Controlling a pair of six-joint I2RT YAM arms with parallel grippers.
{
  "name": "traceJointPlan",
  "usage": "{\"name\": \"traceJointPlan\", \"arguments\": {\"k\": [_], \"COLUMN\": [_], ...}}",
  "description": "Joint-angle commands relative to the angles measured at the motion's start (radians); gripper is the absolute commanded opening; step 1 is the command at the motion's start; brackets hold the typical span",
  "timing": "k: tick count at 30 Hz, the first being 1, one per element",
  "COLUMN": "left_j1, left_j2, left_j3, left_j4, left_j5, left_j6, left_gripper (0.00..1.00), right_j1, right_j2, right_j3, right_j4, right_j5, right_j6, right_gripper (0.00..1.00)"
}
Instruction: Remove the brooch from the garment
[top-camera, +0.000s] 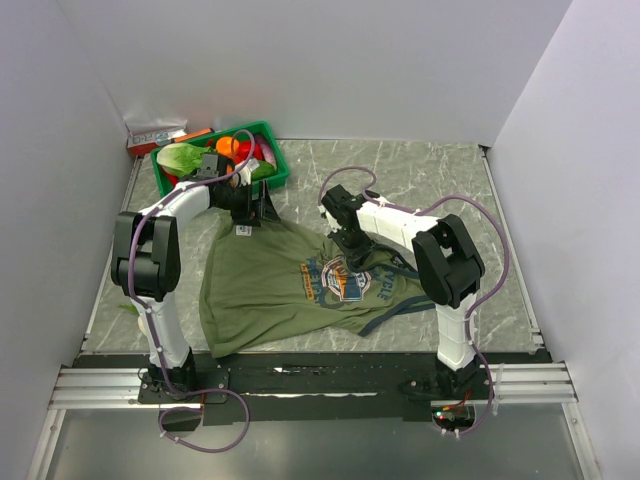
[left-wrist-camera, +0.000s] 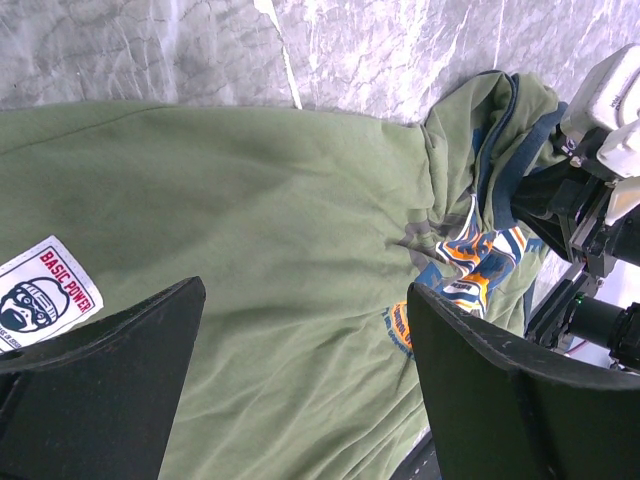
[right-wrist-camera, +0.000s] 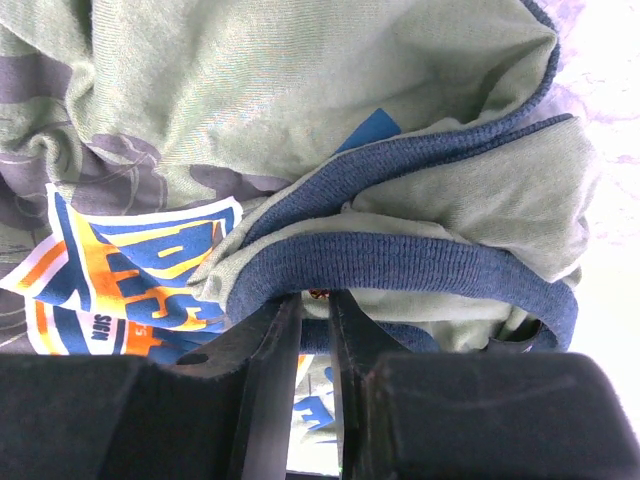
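If my right gripper (right-wrist-camera: 316, 299) — almost shut at the brooch (right-wrist-camera: 318, 293), hold unclear — bites the garment (right-wrist-camera: 300, 80), both lift | left gripper (left-wrist-camera: 305, 300) spread

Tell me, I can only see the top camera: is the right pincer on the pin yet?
Observer: On the right wrist camera the right pincer has its fingers nearly together at the shirt's blue trim, with a tiny reddish speck between the tips.
Operator: Is that it?
Observer: Too small to tell; it sits tucked under the trim's fold.
Operator: And the other pincer?
Observer: On the left wrist camera the left pincer is wide open over the shirt, near a white label.
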Motion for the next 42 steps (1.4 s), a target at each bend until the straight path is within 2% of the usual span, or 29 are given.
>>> {"name": "traceJointPlan", "arguments": {"k": [1, 37, 42], "left_j1": [0.006, 0.013, 0.015], "left_j2": [0.001, 0.021, 0.024], "left_j3": [0.04, 0.055, 0.056], "left_j4": [0.0, -0.01, -0.01], "left_j5": [0.029, 0.026, 0.027], "left_j6": [-0.002, 0.002, 0.002], "left_gripper": [0.89, 0.89, 0.89], "right_j1": [0.007, 0.006, 0.007], "right_j2": [-0.005, 0.028, 0.04], "right_j3": [0.01, -0.007, 0.0], "right_j4": [-0.016, -0.021, -0.012], "right_j5": [0.022, 0.023, 0.028], "right_j6": [0.014, 0.025, -0.005], "right_gripper": [0.25, 0.22, 0.18]}}
